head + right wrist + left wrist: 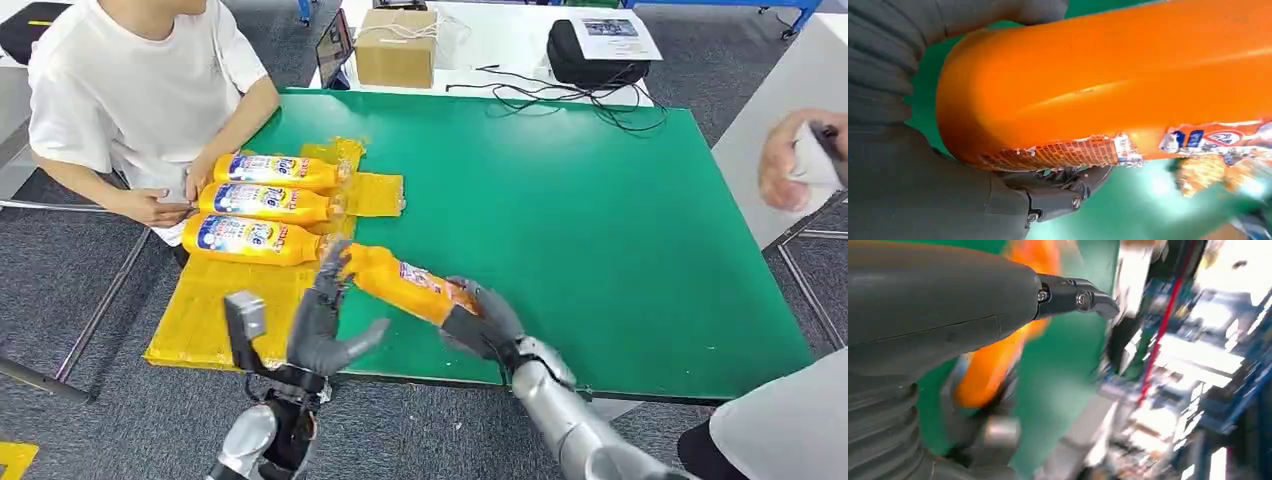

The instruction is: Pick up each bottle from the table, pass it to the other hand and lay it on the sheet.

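Right robot hand (483, 322) is gripping the orange bottle's (405, 283) base, holding it tilted above the green bench (600, 220). Left robot hand (325, 325) is hovering released, fingers spread, touching its neck beside the yellow sheet (215, 310).

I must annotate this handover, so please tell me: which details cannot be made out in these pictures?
- Head view: whether the left hand touches the orange bottle; fingers overlap its neck.
- Left wrist view: motion blur smears the bottle.
- Right wrist view: torn label unreadable.
- Head view: right hand hides the bottle's base.
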Controlling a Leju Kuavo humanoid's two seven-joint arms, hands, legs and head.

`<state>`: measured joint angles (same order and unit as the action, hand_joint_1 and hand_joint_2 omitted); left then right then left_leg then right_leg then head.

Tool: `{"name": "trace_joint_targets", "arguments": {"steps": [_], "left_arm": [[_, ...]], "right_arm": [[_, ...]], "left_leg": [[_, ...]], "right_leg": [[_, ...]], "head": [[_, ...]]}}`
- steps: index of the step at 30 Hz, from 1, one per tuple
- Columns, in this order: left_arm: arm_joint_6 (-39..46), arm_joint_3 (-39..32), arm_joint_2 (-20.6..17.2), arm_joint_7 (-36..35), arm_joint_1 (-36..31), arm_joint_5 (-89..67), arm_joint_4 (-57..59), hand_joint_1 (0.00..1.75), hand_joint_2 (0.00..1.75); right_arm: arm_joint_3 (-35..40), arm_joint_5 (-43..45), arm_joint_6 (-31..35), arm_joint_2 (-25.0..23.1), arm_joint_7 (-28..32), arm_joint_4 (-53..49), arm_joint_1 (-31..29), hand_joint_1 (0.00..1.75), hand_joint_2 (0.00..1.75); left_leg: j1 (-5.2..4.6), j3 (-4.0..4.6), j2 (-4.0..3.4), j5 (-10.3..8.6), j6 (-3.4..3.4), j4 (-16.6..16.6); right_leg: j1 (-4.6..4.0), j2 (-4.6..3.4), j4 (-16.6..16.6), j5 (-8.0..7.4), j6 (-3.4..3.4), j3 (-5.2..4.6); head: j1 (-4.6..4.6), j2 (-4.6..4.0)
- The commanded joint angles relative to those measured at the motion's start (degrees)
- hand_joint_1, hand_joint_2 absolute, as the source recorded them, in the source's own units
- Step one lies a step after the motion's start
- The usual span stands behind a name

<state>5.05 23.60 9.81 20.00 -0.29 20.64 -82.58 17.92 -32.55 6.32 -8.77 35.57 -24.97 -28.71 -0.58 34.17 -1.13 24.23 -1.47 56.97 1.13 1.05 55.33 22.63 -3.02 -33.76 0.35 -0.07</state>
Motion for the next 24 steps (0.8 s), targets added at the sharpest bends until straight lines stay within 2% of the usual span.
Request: {"name": "trace_joint_targets", "arguments": {"steps": [1, 5, 6, 9, 17, 19, 22, 24], "left_arm": [[-1.2, -9.5, 0.9, 5.1, 9.4, 7.7, -8.1, 0.00, 1.75], [0.5, -8.9, 0.8, 8.9, 12.6, 3.7, -11.1, 0.00, 1.75], [0.6, -8.6, 0.7, 9.0, 12.9, 3.4, -11.0, 0.00, 1.75], [0.2, -7.7, 0.5, 9.3, 14.4, 3.1, -10.5, 0.00, 1.75], [-0.1, -7.8, 0.7, 9.5, 14.2, 3.5, -10.0, 0.00, 1.75], [-2.4, -7.3, 0.2, 7.4, 15.2, 5.8, -9.7, 0.00, 1.75], [-5.5, -5.0, -0.8, 4.9, 15.8, 7.5, -7.8, 0.00, 1.75], [-7.1, -2.2, -2.2, 4.2, 13.9, 7.4, -4.9, 0.00, 1.75]], "right_arm": [[-3.5, 18.0, 1.5, -3.8, 4.4, -27.3, 16.9, 1.75, 1.75], [-2.0, 23.7, 1.9, -2.9, 4.4, -38.2, 23.6, 1.75, 1.75], [-1.8, 24.2, 2.0, -2.9, 4.4, -39.4, 24.5, 1.75, 1.75], [-1.1, 25.5, 3.2, -2.4, 4.4, -44.4, 27.4, 1.75, 1.75], [-1.0, 25.5, 3.5, -2.0, 4.4, -44.5, 27.3, 1.75, 1.75], [-0.7, 25.2, 5.2, -2.2, 4.4, -45.6, 27.8, 1.75, 1.75], [1.7, 23.7, 4.7, -2.2, 3.9, -44.2, 27.1, 1.75, 1.75], [5.8, 18.9, 4.5, -1.4, 1.8, -41.4, 25.4, 1.75, 1.75]], "left_leg": [[0.16, -0.02, 0.02, 0.14, 0.15, 0.0], [0.17, 0.38, 0.19, 0.12, 0.10, 0.0], [0.25, 0.22, 0.23, 0.28, 0.15, 0.1], [0.14, 0.45, 0.28, 0.16, 0.13, 0.0], [0.14, 0.49, 0.34, 0.22, 0.12, 0.0], [0.16, 0.44, 0.34, 0.23, 0.14, 0.0], [0.19, 0.29, 0.27, 0.30, 0.16, 0.0], [0.18, 0.28, 0.26, 0.29, 0.15, 0.0]], "right_leg": [[-0.15, -0.12, 0.0, 0.13, 0.16, 0.02], [-0.16, 0.01, 0.0, 0.19, 0.13, -0.29], [-0.23, -0.03, 0.0, 0.32, 0.19, -0.10], [-0.13, 0.07, 0.0, 0.26, 0.19, -0.31], [-0.14, 0.07, -0.1, 0.24, 0.21, -0.36], [-0.16, 0.05, -0.1, 0.25, 0.23, -0.31], [-0.18, -0.05, -0.1, 0.30, 0.25, -0.19], [-0.18, -0.06, -0.1, 0.29, 0.24, -0.18]], "head": [[0.00, 0.00], [0.00, 0.00], [0.02, 0.00], [0.02, 0.00], [0.00, 0.00], [0.02, 0.00], [0.02, 0.00], [0.00, 0.00]]}}
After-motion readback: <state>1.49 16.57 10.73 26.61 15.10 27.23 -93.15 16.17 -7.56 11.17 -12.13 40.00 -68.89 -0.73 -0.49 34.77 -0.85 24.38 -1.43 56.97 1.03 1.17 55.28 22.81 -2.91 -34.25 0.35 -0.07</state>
